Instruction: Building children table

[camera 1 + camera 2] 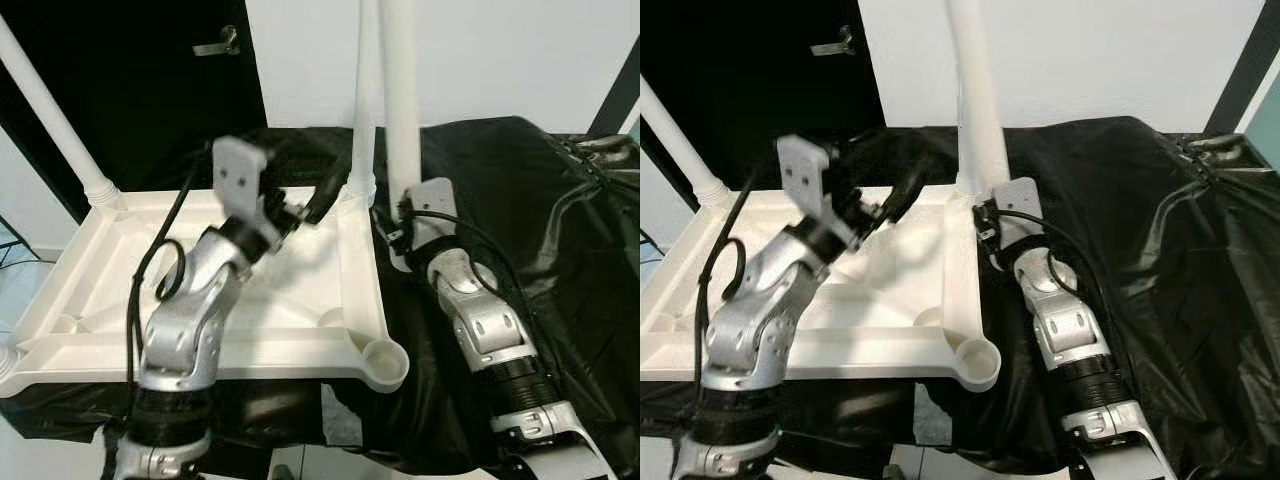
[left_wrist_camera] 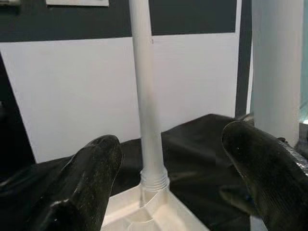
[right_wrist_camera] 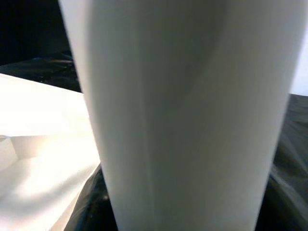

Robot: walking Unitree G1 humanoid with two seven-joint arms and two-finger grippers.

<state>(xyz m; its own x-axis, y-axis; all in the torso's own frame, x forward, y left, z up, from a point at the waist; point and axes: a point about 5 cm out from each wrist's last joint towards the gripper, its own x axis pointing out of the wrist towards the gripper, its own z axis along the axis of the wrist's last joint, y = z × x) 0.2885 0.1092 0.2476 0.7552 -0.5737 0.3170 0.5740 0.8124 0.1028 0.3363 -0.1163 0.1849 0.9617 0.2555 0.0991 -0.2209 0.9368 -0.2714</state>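
Left gripper (image 2: 163,178) raised over the upturned white tabletop (image 1: 120,300), fingers apart, aimed at the far-corner leg (image 2: 147,110). Right gripper (image 1: 405,215) clamped on a loose white leg (image 1: 400,90), upright beside the tabletop's right edge, over black cloth (image 1: 560,250).

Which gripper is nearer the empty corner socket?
Right. The right gripper holds a loose leg behind the socket; the left gripper hovers farther back over the tabletop.
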